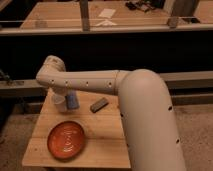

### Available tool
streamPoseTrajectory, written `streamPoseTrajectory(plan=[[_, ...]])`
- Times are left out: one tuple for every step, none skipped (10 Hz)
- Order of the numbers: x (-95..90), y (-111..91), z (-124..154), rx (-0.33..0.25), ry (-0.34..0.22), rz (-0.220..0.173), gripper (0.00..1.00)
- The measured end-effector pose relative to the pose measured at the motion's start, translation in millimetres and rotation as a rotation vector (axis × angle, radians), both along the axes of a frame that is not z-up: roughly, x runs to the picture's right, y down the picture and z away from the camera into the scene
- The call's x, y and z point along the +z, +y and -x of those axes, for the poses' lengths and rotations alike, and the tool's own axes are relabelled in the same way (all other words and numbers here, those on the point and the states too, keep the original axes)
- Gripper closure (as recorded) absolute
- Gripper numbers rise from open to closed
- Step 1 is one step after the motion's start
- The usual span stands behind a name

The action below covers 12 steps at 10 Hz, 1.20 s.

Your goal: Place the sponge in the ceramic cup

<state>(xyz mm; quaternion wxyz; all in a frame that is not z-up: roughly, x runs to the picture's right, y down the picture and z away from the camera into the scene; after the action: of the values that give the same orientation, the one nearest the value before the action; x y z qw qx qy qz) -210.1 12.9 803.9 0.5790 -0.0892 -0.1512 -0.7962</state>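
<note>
My arm reaches in from the right, and its wrist bends down at the table's back left. The gripper hangs below the wrist, mostly hidden by the arm, and is shut on the sponge. The sponge shows its blue face and hangs on edge. The white ceramic cup stands upright on the table just left of the sponge, close to or touching it. The sponge is beside the cup, not inside it.
A small wooden table holds an orange plate at the front left and a dark grey bar at the back middle. A dark counter with a rail runs behind the table. My arm covers the table's right side.
</note>
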Motion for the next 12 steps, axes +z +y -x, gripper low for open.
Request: streamPoseTrajectory(plan=[[0.2,0.1,0.5,-0.001,-0.006,0.001,0.97],[0.2,0.1,0.6,-0.003,-0.009,0.001,0.97],[0.0,-0.1,1.2,-0.005,-0.015,0.002,0.97],[0.1,-0.2,1.4,-0.006,-0.019,0.002,0.97],[0.0,-0.6,1.9,-0.007,-0.025,0.001,0.97],[-0.2,-1.0,2.3,-0.007,-0.031,0.001,0.97],[0.0,-0.7,2.9,-0.007,-0.036,0.001,0.97],[-0.1,-1.0,3.5,-0.007,-0.042,0.001,0.97],[-0.2,-1.2,3.8,-0.008,-0.046,0.001,0.97],[-0.6,-2.3,3.4,-0.007,-0.062,0.001,0.97],[0.7,-2.1,0.9,-0.005,-0.062,0.003,0.97],[0.0,-2.4,2.2,-0.007,-0.068,0.002,0.97]])
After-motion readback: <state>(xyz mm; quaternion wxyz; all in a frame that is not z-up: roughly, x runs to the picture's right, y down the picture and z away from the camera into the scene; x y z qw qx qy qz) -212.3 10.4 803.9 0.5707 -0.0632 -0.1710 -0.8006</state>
